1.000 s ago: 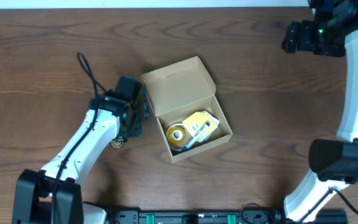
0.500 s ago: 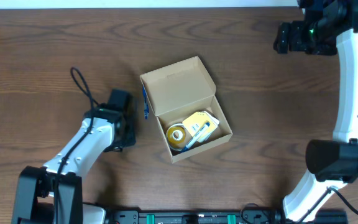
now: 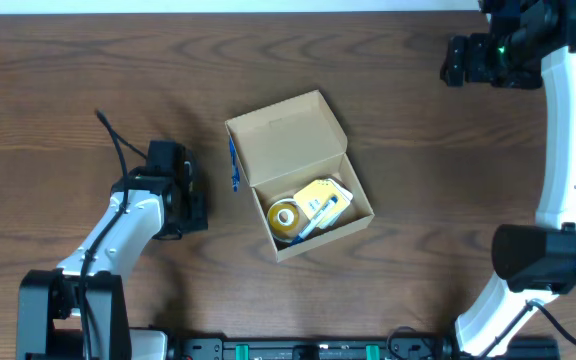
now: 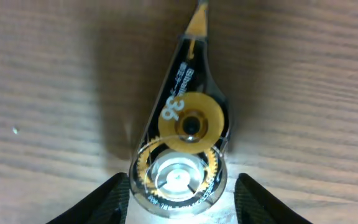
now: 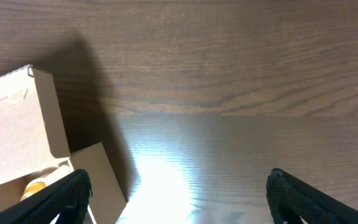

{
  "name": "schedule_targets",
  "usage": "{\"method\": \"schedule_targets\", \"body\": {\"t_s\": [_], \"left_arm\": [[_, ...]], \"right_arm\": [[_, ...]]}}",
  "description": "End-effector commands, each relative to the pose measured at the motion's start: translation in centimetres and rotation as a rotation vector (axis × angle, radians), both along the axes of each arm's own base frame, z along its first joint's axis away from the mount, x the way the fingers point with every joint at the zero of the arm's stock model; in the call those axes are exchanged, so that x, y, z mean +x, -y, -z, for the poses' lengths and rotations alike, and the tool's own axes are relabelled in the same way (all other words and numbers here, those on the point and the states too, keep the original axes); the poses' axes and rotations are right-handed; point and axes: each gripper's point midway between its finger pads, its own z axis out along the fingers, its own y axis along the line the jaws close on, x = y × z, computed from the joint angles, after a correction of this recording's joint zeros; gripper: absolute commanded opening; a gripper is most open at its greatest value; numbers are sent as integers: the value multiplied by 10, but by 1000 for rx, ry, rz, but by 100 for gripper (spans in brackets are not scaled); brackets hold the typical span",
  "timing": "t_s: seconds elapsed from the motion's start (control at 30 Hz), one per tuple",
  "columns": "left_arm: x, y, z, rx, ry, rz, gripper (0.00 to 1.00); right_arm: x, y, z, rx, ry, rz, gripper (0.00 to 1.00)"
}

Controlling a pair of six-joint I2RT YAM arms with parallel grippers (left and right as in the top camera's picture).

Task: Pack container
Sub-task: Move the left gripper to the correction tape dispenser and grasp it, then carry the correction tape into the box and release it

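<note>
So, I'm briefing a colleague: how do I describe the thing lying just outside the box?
Find the open tan cardboard box in the middle of the table. Beside its left outer wall lies a slim blue pen. Unlike the yellow tape roll, it is outside the box.

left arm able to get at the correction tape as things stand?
Probably yes. The correction tape lies flat on bare table, right between the left tool's open fingers, with nothing beside it blocking a grasp.

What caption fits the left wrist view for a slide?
Left gripper open, straddling a clear correction tape dispenser lying on the wood table.
</note>
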Motion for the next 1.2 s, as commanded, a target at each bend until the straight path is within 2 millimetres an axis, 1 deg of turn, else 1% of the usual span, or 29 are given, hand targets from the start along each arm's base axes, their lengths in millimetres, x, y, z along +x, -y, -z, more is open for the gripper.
{"method": "schedule_targets", "body": {"t_s": [0.0,0.07,0.13,0.17,0.2,0.3,0.33,0.57,0.63,0.73,0.83,0.9,0.97,1.0,1.07,1.17], "left_arm": [[4,-1,-2,7,25,44,58],[9,-4,-2,28,45,39,66],[9,-4,-2,27,47,39,66],[9,-4,-2,27,48,39,70],[10,-4,-2,28,49,39,70],[10,-5,-2,33,51,29,62],[11,-5,-2,32,52,26,61],[16,-6,-2,33,75,22,62],[14,-6,1,34,74,22,66],[8,-6,7,35,69,21,68],[2,-18,13,92,55,-33,68],[0,-21,14,111,51,-35,68],[0,-22,14,112,51,-36,66],[0,-22,14,112,52,-36,63],[0,-21,14,111,53,-40,52],[1,-19,14,98,56,-43,47]], "right_arm": [[-2,-8,-1,-3,-1,-28,89],[-3,-12,-1,-4,-1,-40,89],[-3,-14,-1,-4,-1,-45,89],[-2,-15,-1,-4,0,-46,89],[-2,-15,-1,-4,0,-47,89],[-3,-15,-1,-4,0,-47,89],[-3,-15,-1,-4,-1,-47,89],[-5,-15,0,-3,-10,-47,89],[-5,-16,0,-3,-12,-48,89],[-6,-16,0,-3,-11,-49,89],[-5,-16,0,-3,-11,-49,89],[-5,-16,0,-3,-10,-49,89],[-5,-16,0,-3,-11,-49,89],[-5,-16,0,-3,-11,-49,89],[-5,-16,0,-3,-11,-49,89],[-5,-16,0,-3,-11,-49,89]]}}
